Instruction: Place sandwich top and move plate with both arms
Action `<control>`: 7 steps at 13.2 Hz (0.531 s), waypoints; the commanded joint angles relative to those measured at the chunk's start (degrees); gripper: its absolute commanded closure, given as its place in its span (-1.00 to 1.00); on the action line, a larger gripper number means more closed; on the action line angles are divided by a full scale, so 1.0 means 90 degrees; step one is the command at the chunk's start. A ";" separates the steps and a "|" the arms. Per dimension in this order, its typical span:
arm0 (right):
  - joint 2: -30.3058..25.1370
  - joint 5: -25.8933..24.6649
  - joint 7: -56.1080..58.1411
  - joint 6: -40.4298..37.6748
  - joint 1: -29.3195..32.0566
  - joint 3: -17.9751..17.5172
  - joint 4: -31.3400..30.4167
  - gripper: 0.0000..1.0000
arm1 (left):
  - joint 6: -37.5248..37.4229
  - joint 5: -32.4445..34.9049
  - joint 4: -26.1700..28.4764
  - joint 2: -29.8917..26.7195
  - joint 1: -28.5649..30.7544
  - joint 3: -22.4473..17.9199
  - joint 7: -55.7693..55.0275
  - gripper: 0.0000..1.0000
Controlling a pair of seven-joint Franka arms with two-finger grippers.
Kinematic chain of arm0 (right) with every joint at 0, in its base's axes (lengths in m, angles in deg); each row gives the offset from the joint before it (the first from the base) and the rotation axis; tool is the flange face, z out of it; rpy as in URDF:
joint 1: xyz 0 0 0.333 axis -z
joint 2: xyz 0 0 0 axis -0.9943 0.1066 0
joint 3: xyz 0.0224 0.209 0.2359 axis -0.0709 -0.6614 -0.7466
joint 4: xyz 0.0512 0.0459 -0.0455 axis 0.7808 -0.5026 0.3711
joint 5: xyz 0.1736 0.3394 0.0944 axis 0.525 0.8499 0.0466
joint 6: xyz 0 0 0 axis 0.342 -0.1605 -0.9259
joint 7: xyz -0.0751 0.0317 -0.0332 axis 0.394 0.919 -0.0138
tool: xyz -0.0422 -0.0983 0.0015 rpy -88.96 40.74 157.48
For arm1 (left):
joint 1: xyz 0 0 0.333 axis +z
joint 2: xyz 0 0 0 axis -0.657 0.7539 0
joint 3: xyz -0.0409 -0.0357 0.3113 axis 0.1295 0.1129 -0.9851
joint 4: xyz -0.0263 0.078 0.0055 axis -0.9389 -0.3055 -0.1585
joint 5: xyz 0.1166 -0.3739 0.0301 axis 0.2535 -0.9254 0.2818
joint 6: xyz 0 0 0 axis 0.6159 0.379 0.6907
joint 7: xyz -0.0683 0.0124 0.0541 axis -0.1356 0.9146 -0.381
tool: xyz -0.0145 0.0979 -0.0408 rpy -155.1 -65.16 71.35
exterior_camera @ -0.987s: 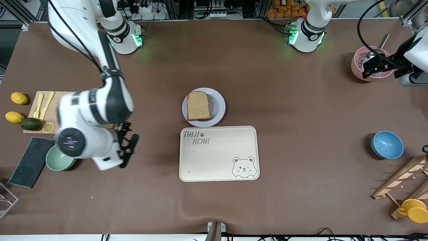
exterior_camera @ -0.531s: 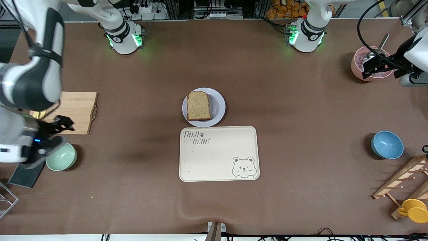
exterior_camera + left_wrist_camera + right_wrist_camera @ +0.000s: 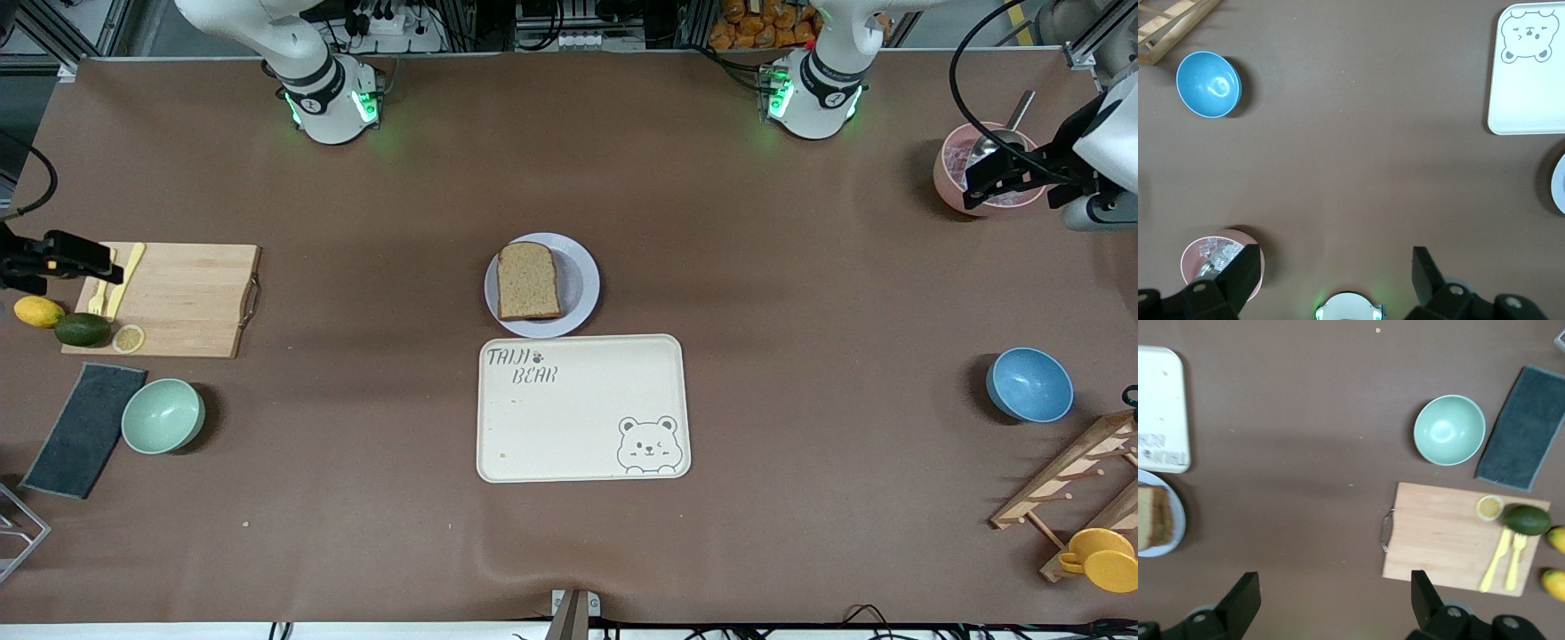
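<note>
- Sandwich top (image 3: 528,280): plain brown bread slice, lies flat on the plate (image 3: 580,289), toward the plate's right-arm side; also seen at the edge of the right wrist view (image 3: 1153,517).
- Plate: round, pale lavender-white, mid worktop (image 3: 622,178), just beside the cream bear tray (image 3: 582,409) and farther from the front camera than it. Not on the tray.
- Bear tray: bare, "TAIJI BEAR" print and bear drawing on it.
- Right gripper (image 3: 49,258): released, fingers spread wide, holding nothing; up in the air over the right arm's end of the worktop, above the edge of the cutting board (image 3: 182,298). Well apart from the plate.
- Left gripper (image 3: 1000,182): released, fingers spread, nothing held; over the pink bowl (image 3: 956,169) at the left arm's end of the worktop. Well apart from the plate.
- Cutting board carries a yellow fork and knife (image 3: 114,280), an avocado (image 3: 82,330) and a lemon slice (image 3: 129,338); a whole lemon (image 3: 37,311) just beside the board.
- Green bowl (image 3: 162,416) and dark cloth (image 3: 84,429) nearer the front camera than the board.
- Blue bowl (image 3: 1029,384) near a wooden rack (image 3: 1080,480) toward the left arm's end; yellow cup (image 3: 1102,558) at the rack.
- Pink bowl holds clear bits and a metal scoop (image 3: 1005,133).
</note>
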 commanded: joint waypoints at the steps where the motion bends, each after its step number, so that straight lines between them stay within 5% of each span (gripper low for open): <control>1: -0.0751 -0.0552 -0.0393 -0.0152 0.0997 -0.1275 -0.0517 -1.00 | -0.0032 -0.0040 -0.0061 -0.0003 0.0013 0.0014 0.0024 -1.00; 4: -0.1484 -0.0700 -0.1027 -0.0212 0.2314 -0.2681 -0.1211 -1.00 | -0.0032 -0.0283 -0.0051 0.0074 0.0013 0.0014 -0.0045 -1.00; 7: -0.1593 -0.0847 -0.1018 -0.0427 0.2544 -0.2959 -0.1163 -1.00 | -0.0022 -0.0498 -0.0002 0.0211 0.0004 0.0034 -0.0045 -1.00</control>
